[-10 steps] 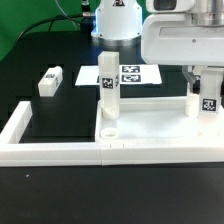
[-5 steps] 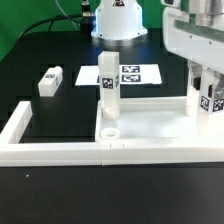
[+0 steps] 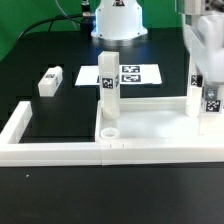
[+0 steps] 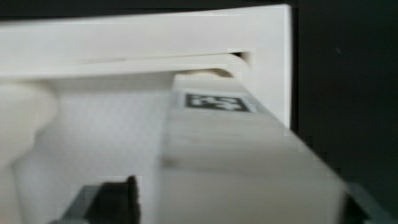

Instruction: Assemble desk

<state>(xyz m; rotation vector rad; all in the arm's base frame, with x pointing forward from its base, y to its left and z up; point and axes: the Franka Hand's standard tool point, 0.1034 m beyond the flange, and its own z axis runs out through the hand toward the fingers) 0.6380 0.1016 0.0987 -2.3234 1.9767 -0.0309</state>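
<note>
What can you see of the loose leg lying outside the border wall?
The loose leg is a short white square block, plastic by its look, with a black-and-white tag on its upper face. It lies on its side on the black table toward the exterior view's left, beyond the border wall and left of the marker board. Nothing touches it but the table, and the gripper is far off at the desk.

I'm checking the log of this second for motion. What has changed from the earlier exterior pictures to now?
The arm with its gripper has turned at the wrist, almost on the spot, still over the leg standing at the exterior view's right side of the desk top; whether it grips that leg cannot be told. The standing leg, the loose leg and the marker board stayed put.
</note>
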